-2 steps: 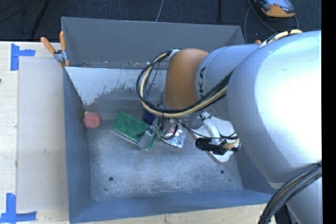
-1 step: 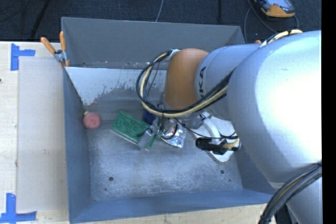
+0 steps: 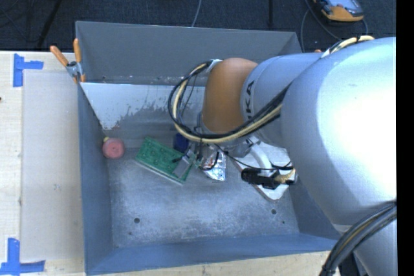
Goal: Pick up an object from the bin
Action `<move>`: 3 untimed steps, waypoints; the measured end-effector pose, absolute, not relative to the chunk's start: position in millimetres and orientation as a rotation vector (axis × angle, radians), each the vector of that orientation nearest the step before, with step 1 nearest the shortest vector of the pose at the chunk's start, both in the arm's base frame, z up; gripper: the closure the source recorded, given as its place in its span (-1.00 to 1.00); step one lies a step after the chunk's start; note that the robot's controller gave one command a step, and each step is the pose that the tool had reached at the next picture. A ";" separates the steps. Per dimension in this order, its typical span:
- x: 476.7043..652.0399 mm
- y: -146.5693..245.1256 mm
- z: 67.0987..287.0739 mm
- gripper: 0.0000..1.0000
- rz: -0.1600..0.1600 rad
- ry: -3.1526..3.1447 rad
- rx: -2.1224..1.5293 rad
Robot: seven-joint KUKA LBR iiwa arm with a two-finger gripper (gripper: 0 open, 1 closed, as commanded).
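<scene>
My gripper (image 3: 196,155) reaches down in the middle of the bin, mostly hidden under the arm's orange cover. Its tip is at the right end of a green circuit board (image 3: 158,158) that lies flat and slanted on the bin floor. A small dark blue thing (image 3: 180,142) sits just behind the board, right beside the gripper. A crumpled silvery foil piece (image 3: 215,169) lies directly to the gripper's right. I cannot see whether anything is held.
A pink round thing (image 3: 113,148) rests by the left wall. A white crumpled wrapper (image 3: 270,156) with a black and yellow piece (image 3: 266,176) on it lies at the right, under the arm. The bin's front floor is bare grey metal.
</scene>
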State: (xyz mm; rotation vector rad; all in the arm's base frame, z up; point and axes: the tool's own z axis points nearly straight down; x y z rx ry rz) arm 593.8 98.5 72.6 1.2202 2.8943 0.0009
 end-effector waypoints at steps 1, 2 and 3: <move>594.1 98.2 102.5 1.00 0.001 2.898 1.213; 595.5 97.8 170.0 1.00 0.004 2.896 1.204; 595.6 97.8 171.2 1.00 -0.003 2.904 1.199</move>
